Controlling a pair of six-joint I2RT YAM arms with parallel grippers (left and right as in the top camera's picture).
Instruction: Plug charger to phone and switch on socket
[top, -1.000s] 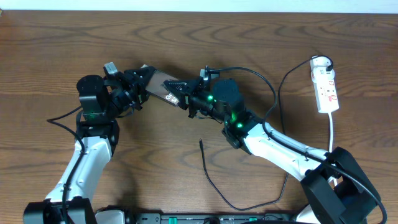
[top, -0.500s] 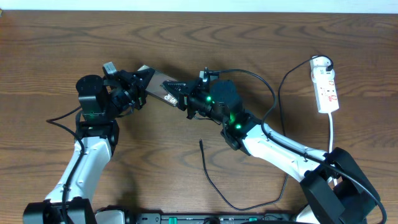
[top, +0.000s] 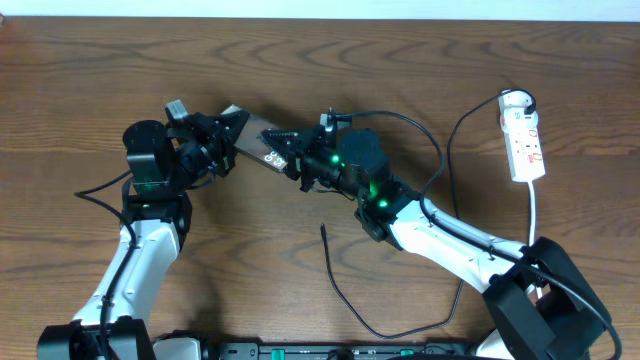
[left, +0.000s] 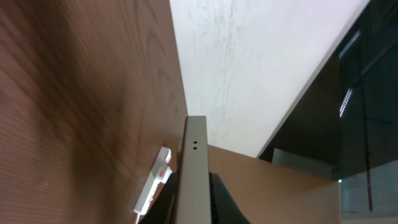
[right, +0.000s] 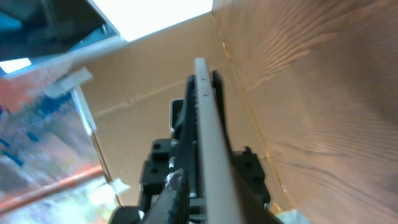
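Overhead shows the phone (top: 257, 140) spanning between the left gripper (top: 222, 142) and right gripper (top: 295, 160), the charger (top: 324, 236) tip loose on the tabletop (top: 100, 80), and the socket (top: 523, 140) far right. Left wrist view shows the phone edge-on, with the left jaws clamped on it. Whether the right jaws grip it, neither wrist view settles.

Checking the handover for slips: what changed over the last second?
Only the jaws moved. The left gripper has shut on one end of the phone and the right gripper is opening at its other end. The charger tip lies loose on the table and the socket is where it was.
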